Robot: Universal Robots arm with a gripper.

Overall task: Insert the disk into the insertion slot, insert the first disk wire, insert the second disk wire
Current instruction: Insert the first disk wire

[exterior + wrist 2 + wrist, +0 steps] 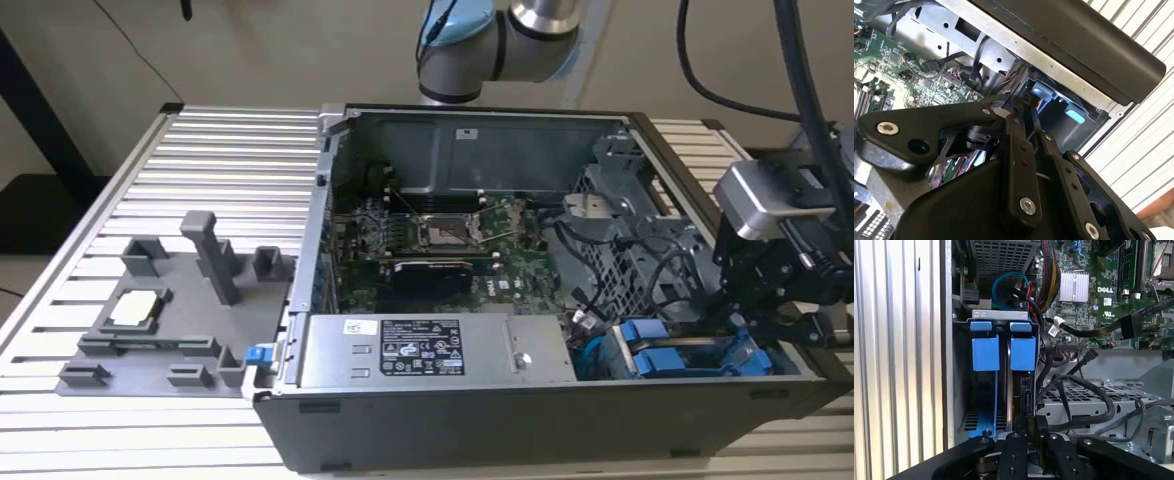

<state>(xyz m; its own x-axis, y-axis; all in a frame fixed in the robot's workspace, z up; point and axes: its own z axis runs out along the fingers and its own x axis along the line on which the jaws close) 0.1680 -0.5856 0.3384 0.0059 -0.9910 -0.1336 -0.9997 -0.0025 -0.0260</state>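
Note:
The disk (1023, 385) stands edge-on in the insertion slot, the dark grey drive cage (1000, 315), with its blue carrier tab (1022, 352) beside a second blue tab (985, 352). In the exterior view the blue carrier (663, 360) lies at the case's front corner on the exterior view's right, with my gripper (781, 325) just beside it. In the first wrist view my gripper (1033, 437) is shut on a black wire plug (1037, 422) right at the disk's near end. Its cable (1089, 417) loops away over the cage. My gripper (1026, 117) points into the bay.
The open computer case holds a motherboard (441, 235), a grey power supply box with a sticker (420, 350) and loose black cables (1079, 385). The case wall (946, 340) stands close beside the bay. A grey fixture (174, 320) sits on the slatted table at the exterior view's left.

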